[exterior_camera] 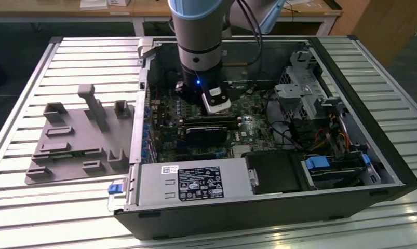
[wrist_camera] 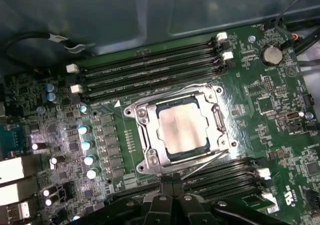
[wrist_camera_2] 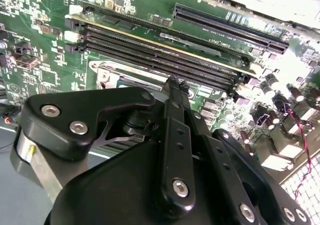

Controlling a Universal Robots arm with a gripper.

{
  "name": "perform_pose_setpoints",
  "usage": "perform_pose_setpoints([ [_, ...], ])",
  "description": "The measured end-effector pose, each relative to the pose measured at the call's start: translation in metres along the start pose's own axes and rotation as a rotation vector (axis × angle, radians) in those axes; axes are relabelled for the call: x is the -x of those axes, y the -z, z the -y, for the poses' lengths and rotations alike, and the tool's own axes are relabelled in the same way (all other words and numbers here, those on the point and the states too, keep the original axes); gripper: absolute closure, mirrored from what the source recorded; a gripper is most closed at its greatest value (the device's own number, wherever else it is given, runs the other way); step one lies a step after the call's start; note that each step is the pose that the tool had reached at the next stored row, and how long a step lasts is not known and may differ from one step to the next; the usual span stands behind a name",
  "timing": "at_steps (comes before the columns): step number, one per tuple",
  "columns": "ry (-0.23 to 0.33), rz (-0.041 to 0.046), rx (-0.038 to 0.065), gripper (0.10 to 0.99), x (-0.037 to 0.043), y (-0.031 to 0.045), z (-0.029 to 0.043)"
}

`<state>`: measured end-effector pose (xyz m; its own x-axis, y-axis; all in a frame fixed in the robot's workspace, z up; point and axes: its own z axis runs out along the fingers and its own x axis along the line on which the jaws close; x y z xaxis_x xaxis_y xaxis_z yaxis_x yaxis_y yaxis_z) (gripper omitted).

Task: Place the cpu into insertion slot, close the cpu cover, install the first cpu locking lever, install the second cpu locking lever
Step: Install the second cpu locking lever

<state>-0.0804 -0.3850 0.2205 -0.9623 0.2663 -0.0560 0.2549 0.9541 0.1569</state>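
Observation:
The cpu (wrist_camera: 181,130), a dull silver square, lies in the insertion slot (wrist_camera: 219,91) on the green board. The cpu cover (wrist_camera: 149,140), a silver frame with a square window, lies flat over the chip's edges. A thin metal locking lever (wrist_camera: 207,164) stands slanted off the socket's side nearest the gripper. A second rod (wrist_camera: 165,96) runs along the far side, close to the frame. My gripper (wrist_camera: 166,187) is shut, its black fingertips (wrist_camera_2: 175,85) together just above the socket's near edge, beside the slanted lever. In the exterior view the arm (exterior_camera: 198,52) reaches straight down into the open computer case.
Long black memory slots (wrist_camera: 150,67) flank the socket on two sides. A row of capacitors (wrist_camera: 87,145) and a coin battery (wrist_camera: 272,55) stand nearby. The grey power supply box (exterior_camera: 191,181), a drive cage (exterior_camera: 305,93) and case walls hem in the board. A grey fixture plate (exterior_camera: 77,140) lies outside.

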Motion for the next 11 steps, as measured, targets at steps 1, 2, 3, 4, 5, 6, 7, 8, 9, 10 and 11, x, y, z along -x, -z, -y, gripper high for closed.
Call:
perform_pose_setpoints([
  [1, -0.001, -0.0019, 0.007, 0.984, -0.0002, -0.0004, 0.0009],
  [2, -0.001, -0.0031, 0.012, 0.984, -0.0004, -0.0007, 0.0018],
  [3, -0.002, -0.0042, 0.016, 0.984, -0.0003, -0.0010, 0.0027],
  [4, -0.002, -0.0054, 0.020, 0.984, -0.0002, -0.0013, 0.0038],
  [5, -0.003, -0.0066, 0.025, 0.984, -0.0002, -0.0014, 0.0044],
  [6, -0.003, -0.0079, 0.030, 0.984, -0.0003, -0.0015, 0.0049],
  [7, -0.004, -0.0095, 0.036, 0.984, -0.0002, -0.0016, 0.0057],
  [8, -0.004, -0.0108, 0.042, 0.984, -0.0002, -0.0018, 0.0065],
  [9, -0.005, -0.0121, 0.047, 0.984, -0.0002, -0.0019, 0.0074],
  [10, -0.005, -0.0133, 0.052, 0.984, 0.0000, -0.0020, 0.0085],
  [11, -0.006, -0.0145, 0.056, 0.984, 0.0002, -0.0020, 0.0097],
])
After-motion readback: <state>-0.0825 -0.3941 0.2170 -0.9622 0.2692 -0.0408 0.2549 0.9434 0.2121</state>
